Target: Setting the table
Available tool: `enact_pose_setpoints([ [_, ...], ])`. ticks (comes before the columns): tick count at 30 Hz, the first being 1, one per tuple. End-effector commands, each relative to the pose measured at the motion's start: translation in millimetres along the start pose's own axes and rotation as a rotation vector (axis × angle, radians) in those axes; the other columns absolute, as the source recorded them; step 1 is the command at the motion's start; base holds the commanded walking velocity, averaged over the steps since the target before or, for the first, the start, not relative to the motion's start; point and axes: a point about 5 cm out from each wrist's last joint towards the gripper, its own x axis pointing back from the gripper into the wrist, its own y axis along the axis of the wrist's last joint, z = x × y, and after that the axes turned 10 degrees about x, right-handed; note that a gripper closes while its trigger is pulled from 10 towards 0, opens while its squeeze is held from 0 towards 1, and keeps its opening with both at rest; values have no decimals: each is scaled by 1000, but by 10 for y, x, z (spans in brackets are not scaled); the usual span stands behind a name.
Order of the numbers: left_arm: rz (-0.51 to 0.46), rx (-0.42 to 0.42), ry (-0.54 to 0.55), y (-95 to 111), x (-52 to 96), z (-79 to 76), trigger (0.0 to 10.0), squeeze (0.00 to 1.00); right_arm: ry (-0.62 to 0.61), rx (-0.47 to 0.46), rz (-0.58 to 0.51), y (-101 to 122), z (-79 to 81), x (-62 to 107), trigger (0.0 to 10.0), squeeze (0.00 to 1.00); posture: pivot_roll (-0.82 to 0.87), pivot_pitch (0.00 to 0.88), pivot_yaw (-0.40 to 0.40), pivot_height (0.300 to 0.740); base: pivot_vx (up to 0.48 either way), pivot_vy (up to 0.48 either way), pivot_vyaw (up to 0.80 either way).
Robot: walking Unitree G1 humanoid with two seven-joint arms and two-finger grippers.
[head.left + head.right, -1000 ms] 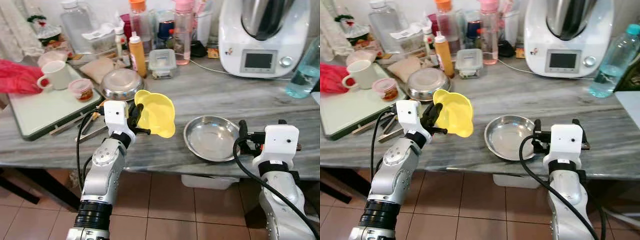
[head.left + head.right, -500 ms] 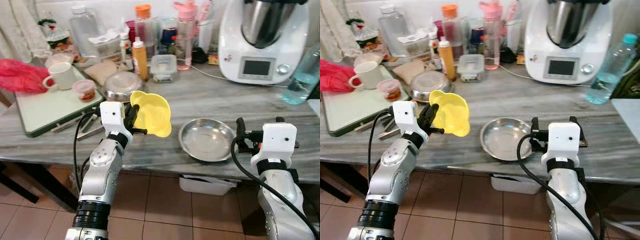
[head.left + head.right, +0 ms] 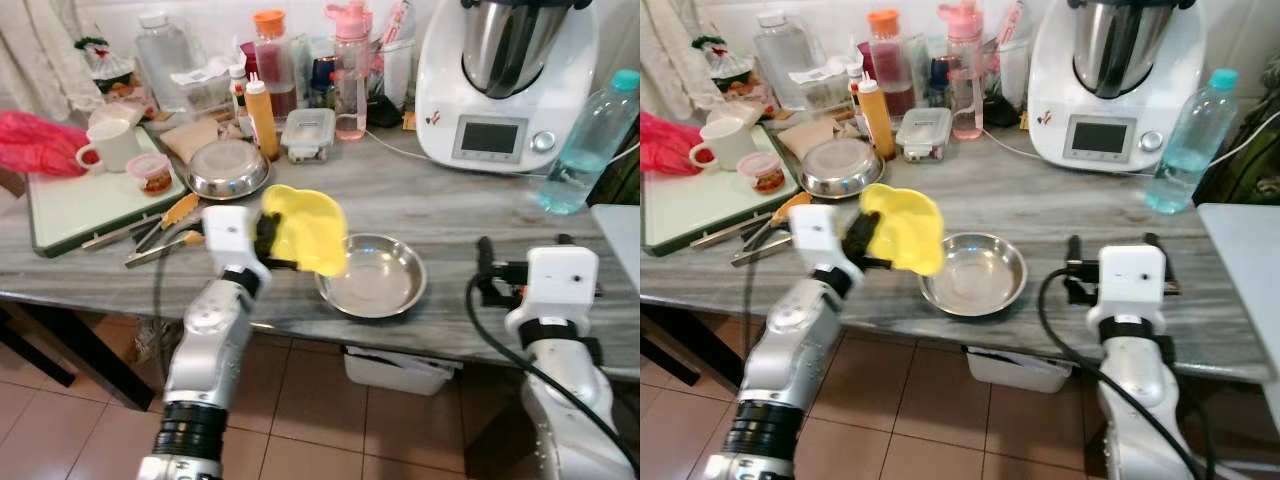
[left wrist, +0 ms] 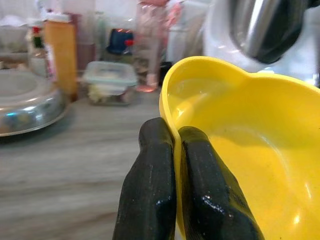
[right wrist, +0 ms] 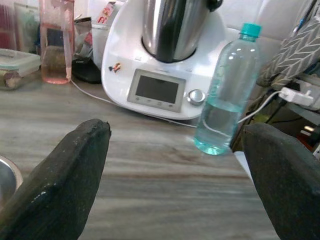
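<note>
From the head camera I see the tray (image 3: 70, 215) at the table's (image 3: 440, 200) far left, carrying a mug (image 3: 108, 143) and a small tub (image 3: 152, 174), with loose cutlery (image 3: 165, 232) lying just beside it. Behind them an upturned steel bowl (image 3: 227, 167) sits near a row of bottles (image 3: 268, 75).

My left end effector (image 3: 268, 238) is raised above the table's front edge, clenched on the rim of the yellow bowl (image 3: 305, 230). The bowl tilts on its side, its far edge overlapping the far-left rim of the steel dish (image 3: 375, 283) that rests on the table. The left wrist camera adds what the head views cannot: both fingers (image 4: 150, 185) pinch the bowl's thin wall, one inside and one outside. Whether the bowl touches the dish I cannot tell.

My right end effector (image 5: 175, 175) hovers by the table's front edge right of the dish, fingers spread wide and empty. Its wrist camera looks at the white appliance (image 5: 160, 65) and the water bottle (image 5: 225, 110); the dish is cut off at that picture's edge.
</note>
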Motion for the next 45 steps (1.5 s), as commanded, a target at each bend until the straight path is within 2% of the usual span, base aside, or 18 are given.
enact_pose_setpoints([
  [1, -12, -10, 22, 47, 17, 81, 10000, 0, 17, -5, -11, 28, 34, -3, 10000, 0, -153, 0, 71, 740, 0, -345, 0],
  [13, -12, -9, 21, 48, 15, 82, 10000, 0, 17, -5, -13, 29, 37, -6, 10000, 0, -153, 0, 71, 740, 0, -346, 0],
  [14, 10, -33, 68, 144, -194, 179, 10000, 0, 32, -22, -25, 57, 75, 3, 10000, 0, -158, 8, 90, 740, 0, 0, 0],
  [15, 10, -33, 68, 144, -194, 179, 10000, 0, 32, -22, -25, 57, 75, 3, 10000, 0, -158, 8, 90, 740, 0, 0, 0],
  [16, 23, -50, 114, 247, -354, 246, 10000, 0, 47, -37, -35, 79, 107, 15, 10000, 0, -158, 8, 90, 740, 0, 0, 0],
  [17, 23, -50, 114, 247, -354, 246, 10000, 0, 47, -37, -35, 79, 107, 15, 10000, 0, -158, 8, 90, 740, 0, 0, 0],
  [19, 8, -47, 159, 460, -565, 276, 10000, 0, 96, -70, -61, 129, 182, 72, 10000, 0, -171, 16, 104, 740, 0, 0, 0],
  [20, -6, -42, 157, 505, -591, 264, 10000, 0, 112, -76, -67, 141, 204, 99, 10000, 0, -175, 18, 106, 740, 0, 0, 0],
  [25, -26, -25, 149, 566, -612, 258, 10000, 0, 117, -81, -62, 132, 219, 151, 10000, 0, -184, 21, 111, 740, 0, 0, 0],
  [30, -5, -15, 170, 518, -637, 364, 10000, 0, 113, -80, -59, 129, 199, 132, 10000, 0, -180, 18, 106, 740, 0, 61, 0],
  [45, -33, -37, 178, 527, -592, 427, 10000, 0, 107, -76, -56, 118, 209, 102, 10000, 0, -161, 15, 95, 740, 0, 33, 0],
])
